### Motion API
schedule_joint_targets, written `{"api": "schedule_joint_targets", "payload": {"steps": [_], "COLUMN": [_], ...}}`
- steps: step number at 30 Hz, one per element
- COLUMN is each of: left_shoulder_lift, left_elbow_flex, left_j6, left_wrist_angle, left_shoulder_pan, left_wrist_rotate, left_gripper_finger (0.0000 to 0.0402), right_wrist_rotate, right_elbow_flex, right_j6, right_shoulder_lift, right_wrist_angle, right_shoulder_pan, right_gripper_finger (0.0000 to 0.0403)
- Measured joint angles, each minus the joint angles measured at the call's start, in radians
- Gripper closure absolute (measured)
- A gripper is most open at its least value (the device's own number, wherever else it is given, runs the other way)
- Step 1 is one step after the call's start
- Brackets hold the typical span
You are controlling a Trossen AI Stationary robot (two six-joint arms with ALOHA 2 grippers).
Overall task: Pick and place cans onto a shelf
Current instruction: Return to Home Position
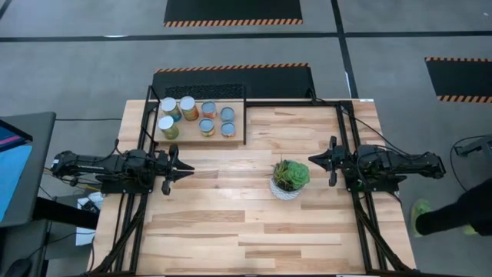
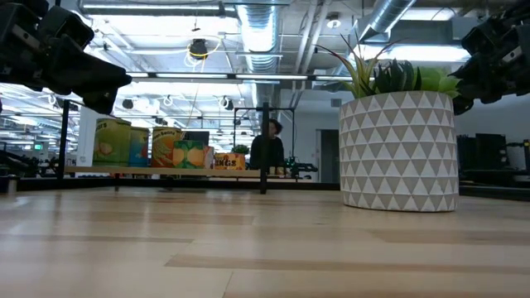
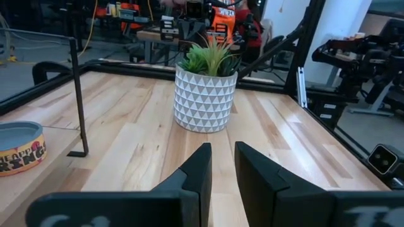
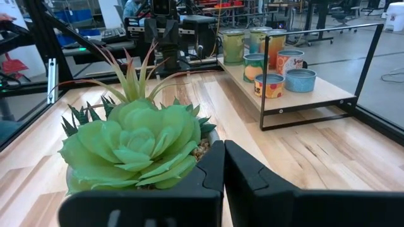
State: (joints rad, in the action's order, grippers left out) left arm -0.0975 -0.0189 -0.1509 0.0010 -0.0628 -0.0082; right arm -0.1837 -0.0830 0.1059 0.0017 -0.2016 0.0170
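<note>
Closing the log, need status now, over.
Left gripper, right gripper empty, at opposite ends of table. Seven cans on shelf. Potted plant by right gripper.

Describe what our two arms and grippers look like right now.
Left arm and right arm are black and chunky-jointed. Left gripper and right gripper each have two flat black fingers tapering to tips, on a wide black bar.

person (image 1: 460,212) cut by edge, can (image 3: 21,147) half cropped
</note>
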Motion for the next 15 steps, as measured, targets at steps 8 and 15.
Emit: {"api": "schedule_joint_targets", "payload": {"steps": [8,15], "left_shoulder_lift": [0.078,0.091], "left_elbow_flex": [0.0,-0.002], "left_j6": [-0.001,0.008], "left_wrist_angle": [-0.002,-0.005], "left_shoulder_pan": [0.0,0.0], "left_wrist_rotate": [-0.001,-0.005], "left_gripper_finger": [0.0345,0.0345], "right_wrist_rotate": [0.0,0.0], "right_elbow_flex": [0.0,0.0], "right_j6": [0.0,0.0], "right_shoulder_lift": [0.0,0.0], "right_wrist_angle": [0.0,0.0], "right_shoulder_pan": [0.0,0.0], "right_gripper_finger": [0.0375,0.0375]}}
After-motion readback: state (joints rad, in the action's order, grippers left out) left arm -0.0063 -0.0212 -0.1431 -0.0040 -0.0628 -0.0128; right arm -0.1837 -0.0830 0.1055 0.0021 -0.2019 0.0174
